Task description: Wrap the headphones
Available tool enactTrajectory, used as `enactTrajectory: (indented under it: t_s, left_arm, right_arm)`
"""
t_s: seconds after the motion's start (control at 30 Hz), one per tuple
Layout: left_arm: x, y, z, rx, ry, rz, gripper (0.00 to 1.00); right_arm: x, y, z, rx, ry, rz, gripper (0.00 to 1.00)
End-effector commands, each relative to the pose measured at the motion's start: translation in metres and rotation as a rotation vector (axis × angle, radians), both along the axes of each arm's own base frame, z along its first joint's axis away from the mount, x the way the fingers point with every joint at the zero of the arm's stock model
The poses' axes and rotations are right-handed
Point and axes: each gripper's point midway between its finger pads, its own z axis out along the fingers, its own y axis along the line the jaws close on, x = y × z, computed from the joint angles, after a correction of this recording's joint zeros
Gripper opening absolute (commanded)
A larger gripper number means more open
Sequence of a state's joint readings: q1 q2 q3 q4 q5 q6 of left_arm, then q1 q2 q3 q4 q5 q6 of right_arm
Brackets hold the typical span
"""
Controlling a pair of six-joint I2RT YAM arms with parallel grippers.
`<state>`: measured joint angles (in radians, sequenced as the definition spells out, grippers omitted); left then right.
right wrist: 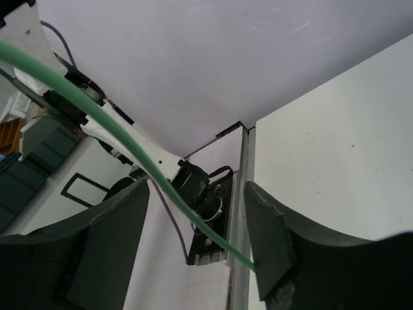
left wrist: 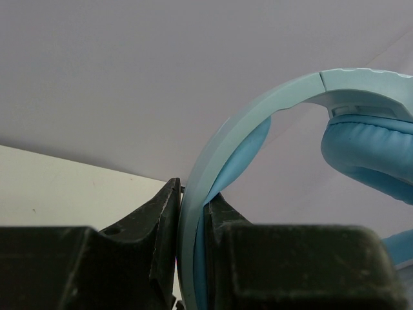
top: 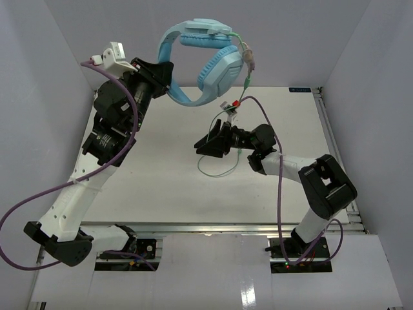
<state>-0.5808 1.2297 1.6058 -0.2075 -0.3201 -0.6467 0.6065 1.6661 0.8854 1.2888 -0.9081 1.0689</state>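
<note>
The light blue headphones [top: 206, 58] hang in the air above the far edge of the table. My left gripper [top: 169, 82] is raised and shut on their headband, which stands squeezed between the fingers in the left wrist view [left wrist: 192, 245]. One padded ear cup [left wrist: 368, 152] shows at the right there. The thin pale green cable [top: 248, 79] drops from the upper ear cup to my right gripper [top: 205, 146] and loops on the table [top: 219, 173]. My right gripper [right wrist: 197, 223] is open over the table. The cable [right wrist: 116, 132] crosses slantwise between its fingers and touches the right finger [right wrist: 271, 239].
The white table [top: 161, 187] is walled in by pale panels at the left, back and right. A metal rail [top: 330, 145] runs along its right edge. Purple arm cables [top: 279, 194] hang beside both arms. The left arm's base [right wrist: 206, 194] shows in the right wrist view.
</note>
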Motion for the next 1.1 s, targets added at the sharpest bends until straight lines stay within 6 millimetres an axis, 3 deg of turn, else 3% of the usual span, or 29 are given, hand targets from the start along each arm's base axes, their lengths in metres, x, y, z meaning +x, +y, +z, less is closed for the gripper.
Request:
enactTrajectory:
  t_s: [0.0,0.07,0.17,0.23,0.33,0.37,0.43,0.53,0.57,0.67,0.7,0.8,0.9,1.0,1.07]
  left_arm:
    - [-0.013,0.022,0.052,-0.126,-0.117,0.057,0.00]
    - [-0.006,0.028,0.050,-0.138,-0.111,0.107,0.00]
    - [0.004,0.038,0.049,-0.168,-0.119,0.178,0.00]
    - [0.011,0.041,0.045,-0.172,-0.116,0.213,0.00]
    - [0.024,0.039,0.040,-0.160,-0.108,0.241,0.00]
    - [0.031,0.037,0.037,-0.162,-0.099,0.248,0.00]
    - [0.039,0.038,0.032,-0.127,-0.091,0.279,0.00]
    - [0.056,0.044,0.022,-0.050,-0.073,0.357,0.00]
    - [0.064,0.045,0.013,-0.006,-0.058,0.385,0.00]
    - [0.088,0.046,-0.016,0.157,-0.014,0.443,0.00]
    - [0.096,0.043,-0.028,0.195,0.005,0.443,0.00]
    - [0.115,0.031,-0.062,0.366,0.052,0.419,0.00]
    - [0.132,0.015,-0.112,0.539,0.121,0.357,0.00]
    - [0.138,0.001,-0.159,0.675,0.183,0.274,0.00]
    - [0.137,-0.010,-0.184,0.770,0.208,0.196,0.00]
  right_arm:
    - [-0.072,-0.017,0.057,0.287,-0.510,0.102,0.60]
    - [-0.087,-0.012,0.038,0.211,-0.528,0.136,0.50]
    - [-0.093,-0.007,0.013,0.089,-0.539,0.132,0.41]
    - [-0.091,-0.009,0.004,0.016,-0.543,0.134,0.32]
    - [-0.088,-0.016,0.001,-0.073,-0.516,0.136,0.29]
    - [-0.080,-0.017,0.014,-0.072,-0.584,0.104,0.28]
    - [-0.068,-0.022,0.002,-0.174,-0.615,0.073,0.26]
    - [-0.037,-0.033,0.016,-0.311,-0.776,-0.085,0.21]
    - [-0.028,-0.039,0.011,-0.377,-0.808,-0.127,0.16]
    - [-0.007,-0.071,-0.016,-0.656,-0.872,-0.201,0.13]
    - [0.006,-0.079,-0.016,-0.727,-0.919,-0.235,0.14]
    - [0.035,-0.122,-0.034,-1.035,-1.027,-0.332,0.15]
    - [0.065,-0.176,-0.019,-1.311,-1.212,-0.517,0.15]
    - [0.083,-0.218,-0.003,-1.508,-1.317,-0.647,0.15]
    - [0.092,-0.233,0.012,-1.572,-1.364,-0.722,0.15]
